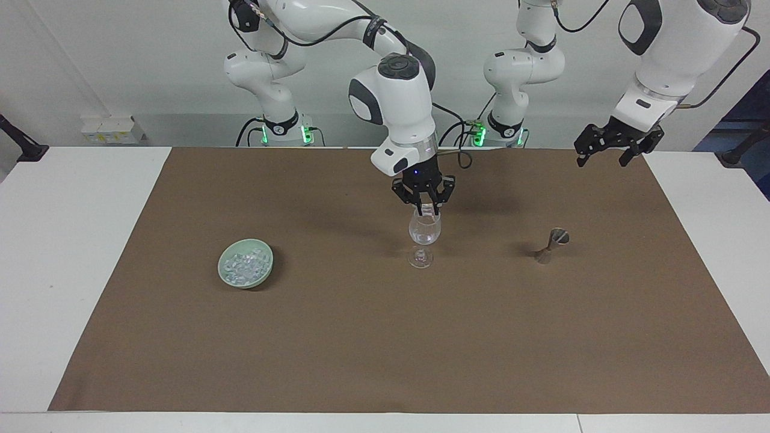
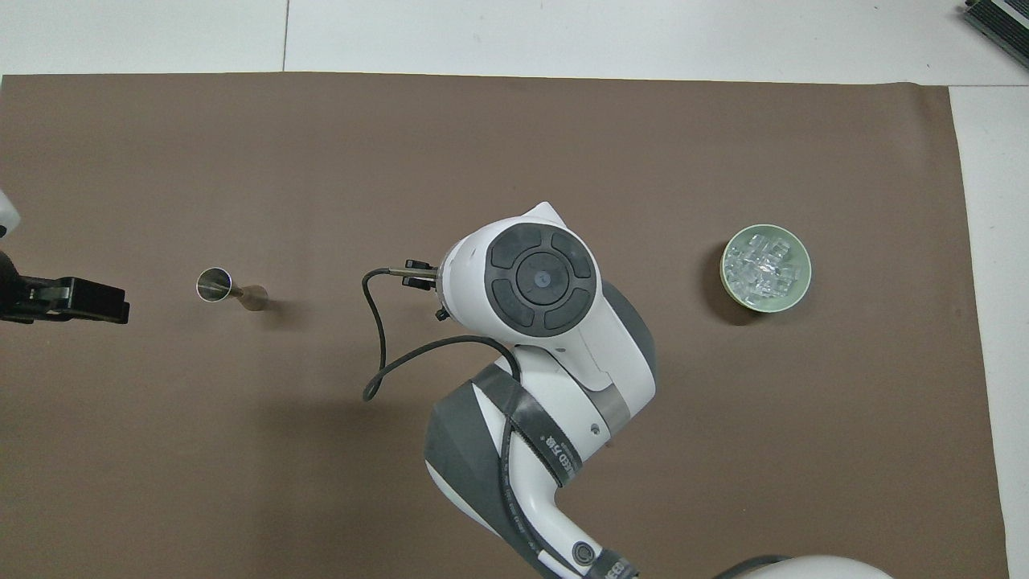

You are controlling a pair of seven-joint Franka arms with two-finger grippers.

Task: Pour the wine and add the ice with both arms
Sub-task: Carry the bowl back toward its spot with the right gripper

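1. Ice (image 1: 243, 265) sits heaped in the bowl (image 1: 224, 258) on the mat (image 1: 361, 337), toward the right arm's end. There is plenty left for more trips.
2. The right gripper (image 1: 426, 209) hangs tip-down right at the mouth of the glass (image 1: 424, 231), mid-mat. My read is that the step is dropping ice into the glass.
3. To do it well: stay centred over the mouth and let go low so the chunk falls inside and doesn't bounce off the rim. Then lift straight up. Any sideways drift risks clipping the rim, and a stemmed glass probably tips easily.
4. The jigger (image 1: 552, 244) stands beside the glass, toward the left arm's end, with nothing touching it.
5. The left gripper (image 1: 604, 157) waits raised over the mat's edge near its base, fingers spread and empty. It is best kept there, clear of the jigger and glass, until the drop is done.
6. Hard to make out at the right gripper: something pale shows at the tips, but I can't tell if it's an ice chunk or a glint off the glass. I also can't tell whether the gripper is clamped or letting go.
7. I can't tell whether the glass already holds wine or ice, as clear on clear doesn't show. The jigger's contents are unreadable too.
8. From overhead, the right arm's wrist covers the glass and most of the gripper, and the left gripper is cut off at the frame edge.
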